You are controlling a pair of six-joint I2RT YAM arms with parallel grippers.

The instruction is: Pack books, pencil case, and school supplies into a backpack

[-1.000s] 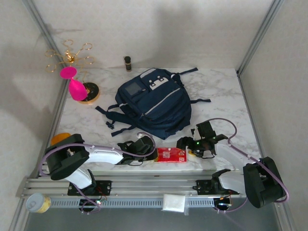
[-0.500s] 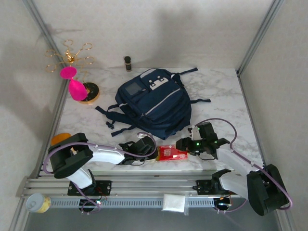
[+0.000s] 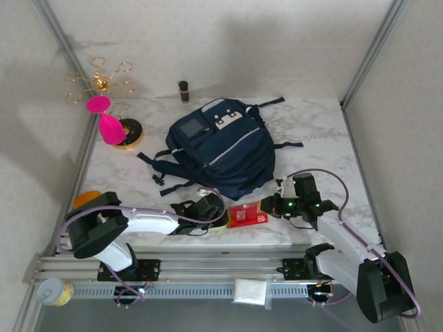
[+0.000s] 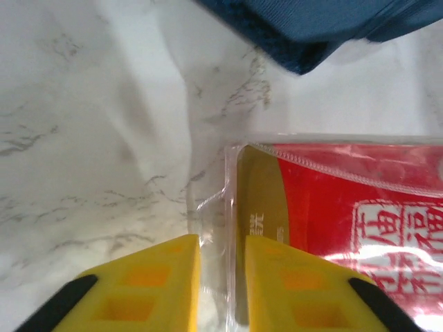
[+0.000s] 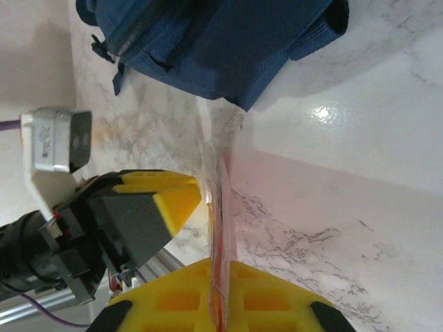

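Backpack (image 3: 220, 149) looks closed, nothing visibly packed; we clamp the right gripper (image 5: 220, 270) on the red pouch (image 3: 246, 216), left gripper (image 4: 223, 243) slightly parted around its clear edge.

The right pincer (image 3: 268, 207) has stayed at the right end of the red packet (image 3: 247, 215). Its fingers, spread wide a second ago, are now clamped on that end. The packet, which lay flat and parallel to the near edge, now sits skewed, its right end nearer the far edge. The right arm's elbow has swung toward the near right corner.
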